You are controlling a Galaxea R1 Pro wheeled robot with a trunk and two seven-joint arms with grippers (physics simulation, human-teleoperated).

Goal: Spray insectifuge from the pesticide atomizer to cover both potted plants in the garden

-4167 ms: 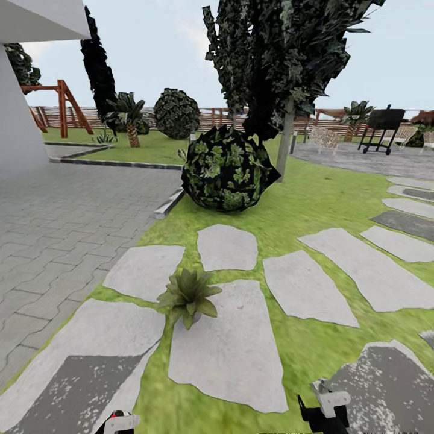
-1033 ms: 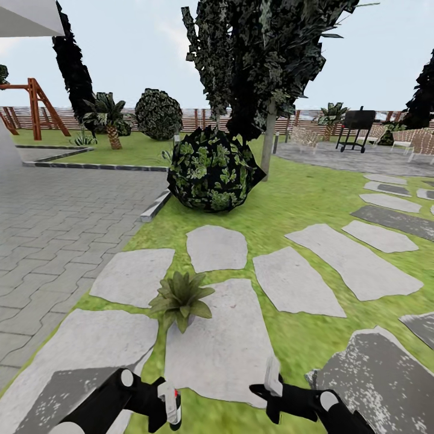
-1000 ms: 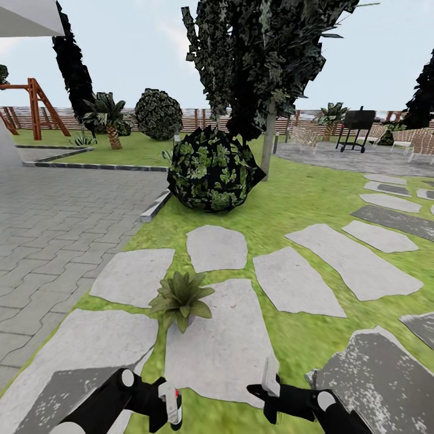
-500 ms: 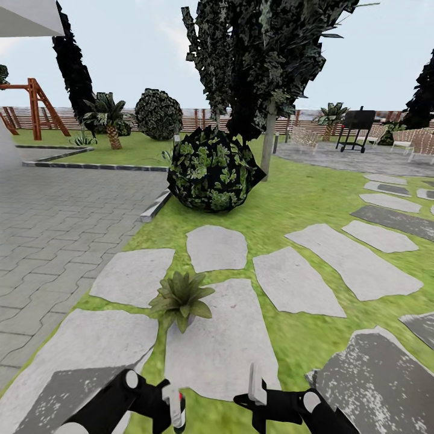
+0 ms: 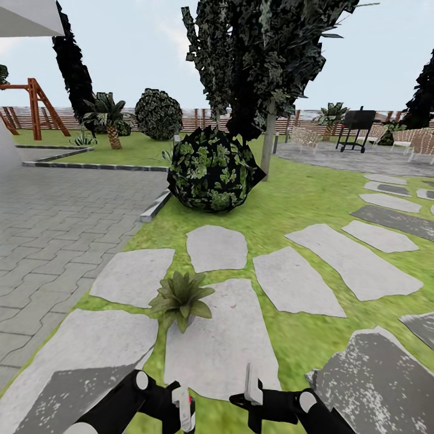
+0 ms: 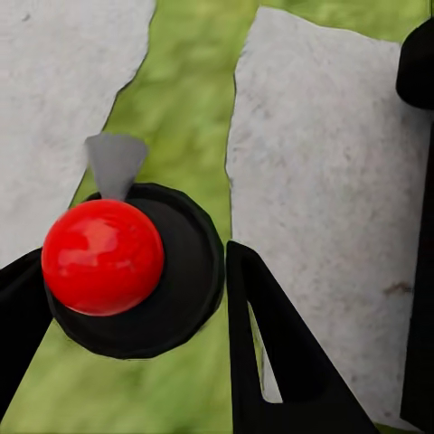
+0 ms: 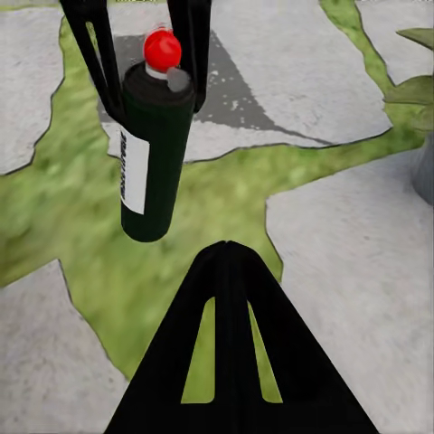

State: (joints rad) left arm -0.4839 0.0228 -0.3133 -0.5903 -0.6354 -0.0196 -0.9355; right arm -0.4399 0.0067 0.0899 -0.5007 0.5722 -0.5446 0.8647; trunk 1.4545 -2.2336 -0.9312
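Left claw (image 5: pixel 181 407) clamped on spray bottle (image 7: pixel 152 145), shifted right since a second ago; right claw (image 5: pixel 250 392), apparently empty and closed, drawn in beside it. Plant (image 5: pixel 181 298) just ahead; spraying likely imminent.

The pesticide atomizer (image 7: pixel 152 149) is dark green with a white label and a shiny red ball on its top; the gripper fingers (image 7: pixel 228 362) are black; the potted plant (image 5: pixel 181 297) has green pointed leaves; the lawn (image 5: pixel 307 199) is bright green; the stepping stones (image 5: pixel 217 248) are pale grey, some with dark grey patches.
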